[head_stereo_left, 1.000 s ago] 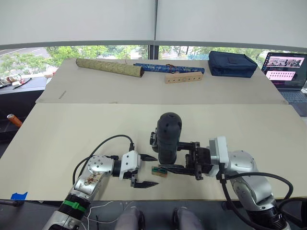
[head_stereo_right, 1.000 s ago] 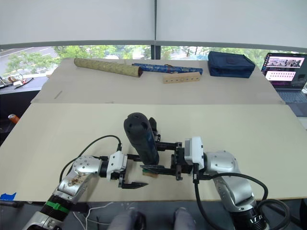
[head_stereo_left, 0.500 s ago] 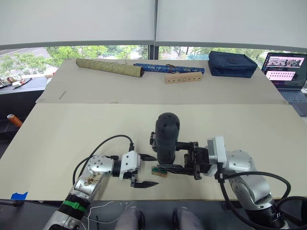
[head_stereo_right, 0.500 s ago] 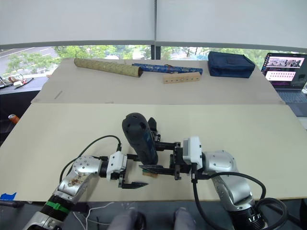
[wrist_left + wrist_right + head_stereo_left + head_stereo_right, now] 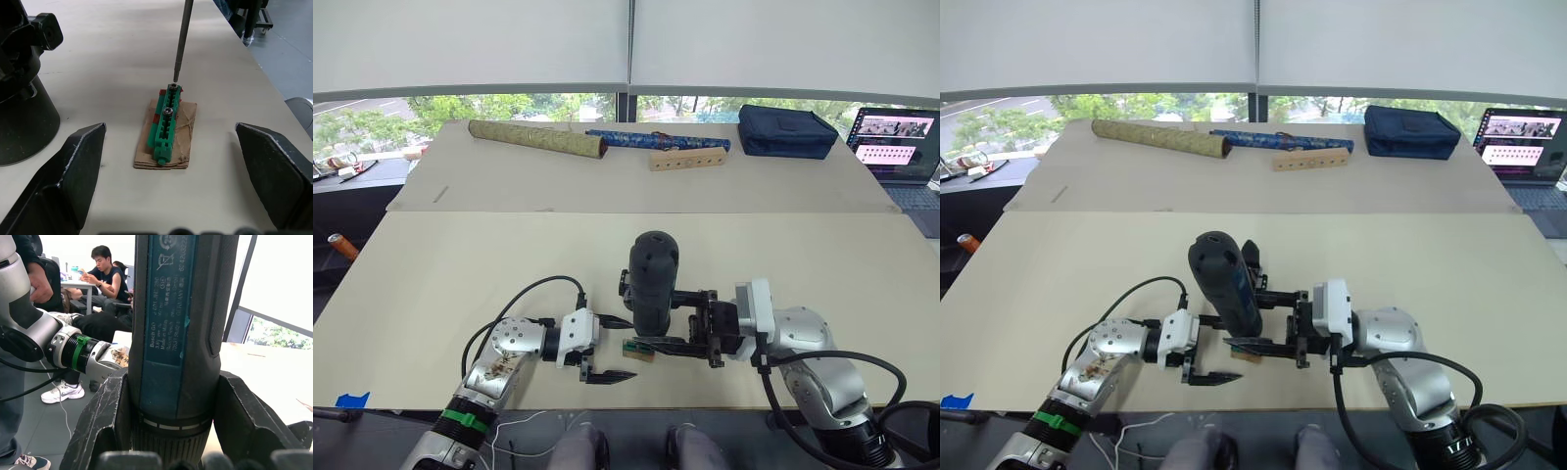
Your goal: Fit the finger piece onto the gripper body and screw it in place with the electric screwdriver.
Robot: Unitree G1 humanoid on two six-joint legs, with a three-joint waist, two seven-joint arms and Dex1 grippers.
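Right gripper: fingers clamped around the electric screwdriver, held upright at the table's near edge, bit tip touching the top screw of a green block on brown card. Left gripper: fingers spread wide, empty, flanking that block. Gripper body: standing just beside it.

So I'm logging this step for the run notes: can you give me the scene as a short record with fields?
right gripper: shut on the electric screwdriver, held upright
screwdriver bit: tip at the end screw of the green block
green block: lies on a brown card on the table, between the two grippers
left gripper: open, holding nothing, beside the green block
gripper body: stands on the table by the left gripper
far table: two rolls, wooden block, dark bag, laptop
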